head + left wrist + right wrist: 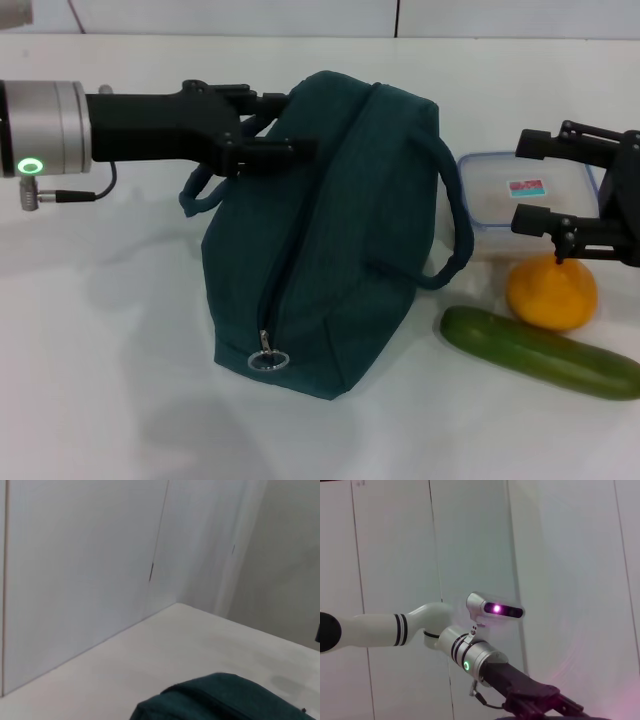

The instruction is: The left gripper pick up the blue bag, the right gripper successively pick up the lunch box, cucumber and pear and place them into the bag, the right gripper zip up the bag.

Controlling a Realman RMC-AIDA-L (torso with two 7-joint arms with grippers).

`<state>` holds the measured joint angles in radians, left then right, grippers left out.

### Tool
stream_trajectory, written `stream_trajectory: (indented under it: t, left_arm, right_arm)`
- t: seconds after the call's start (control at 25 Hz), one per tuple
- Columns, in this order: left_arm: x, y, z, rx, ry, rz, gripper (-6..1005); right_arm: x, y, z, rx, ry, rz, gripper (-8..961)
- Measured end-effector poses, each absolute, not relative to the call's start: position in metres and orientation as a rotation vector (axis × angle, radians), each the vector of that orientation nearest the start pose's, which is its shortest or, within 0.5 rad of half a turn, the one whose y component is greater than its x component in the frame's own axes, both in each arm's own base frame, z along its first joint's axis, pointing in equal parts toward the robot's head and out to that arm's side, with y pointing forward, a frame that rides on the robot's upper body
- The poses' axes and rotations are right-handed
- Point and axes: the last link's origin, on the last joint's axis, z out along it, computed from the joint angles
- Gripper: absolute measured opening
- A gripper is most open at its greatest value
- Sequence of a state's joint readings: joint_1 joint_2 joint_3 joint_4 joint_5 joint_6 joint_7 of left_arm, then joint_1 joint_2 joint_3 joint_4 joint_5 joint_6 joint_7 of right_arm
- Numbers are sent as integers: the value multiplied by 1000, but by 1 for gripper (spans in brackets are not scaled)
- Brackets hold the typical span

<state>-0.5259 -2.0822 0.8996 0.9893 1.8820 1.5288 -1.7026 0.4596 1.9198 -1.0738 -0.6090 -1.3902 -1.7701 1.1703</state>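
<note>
The blue bag (330, 230) stands upright in the middle of the table, its zipper running down to a silver ring pull (268, 359). My left gripper (285, 125) reaches in from the left and is open at the bag's upper left edge; one loop handle (197, 192) droops below it. A strip of the bag (225, 700) shows in the left wrist view. My right gripper (522, 183) is open at the right, its jaws spread over the lunch box (492, 205). In front of the box lie the pear (551, 291) and the cucumber (540, 350).
A white table (100, 350) carries everything, with a white wall behind it. The bag's right handle (455, 240) loops out toward the lunch box. In the right wrist view the left arm (470, 655) and its wrist camera (495, 608) show against the wall.
</note>
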Motion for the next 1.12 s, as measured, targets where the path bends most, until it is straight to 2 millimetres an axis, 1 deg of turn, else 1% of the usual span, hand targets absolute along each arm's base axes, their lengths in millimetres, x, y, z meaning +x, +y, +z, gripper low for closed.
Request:
stream_trajectory:
  t: [0.12, 0.28, 0.56, 0.92, 1.04, 1.12]
  left_arm:
    - [-204, 358, 33, -2709, -559, -686, 668]
    - [-209, 360, 34, -2678, -583, -695, 655]
    - [-211, 361, 31, -2680, -596, -685, 633]
    - [-212, 362, 32, -2684, -585, -674, 605]
    - [-211, 362, 32, -2689, -581, -670, 595]
    - [-211, 362, 32, -2689, -574, -669, 499]
  right_arm:
    - [231, 310, 47, -2732, 157, 1144, 783]
    - [230, 310, 45, -2722, 162, 1160, 783]
    - [230, 309, 40, -2711, 181, 1169, 783]
    - [234, 308, 33, -2673, 230, 1167, 783]
    - [239, 309, 29, -2635, 267, 1154, 783]
    - [243, 310, 26, -2585, 313, 1147, 783]
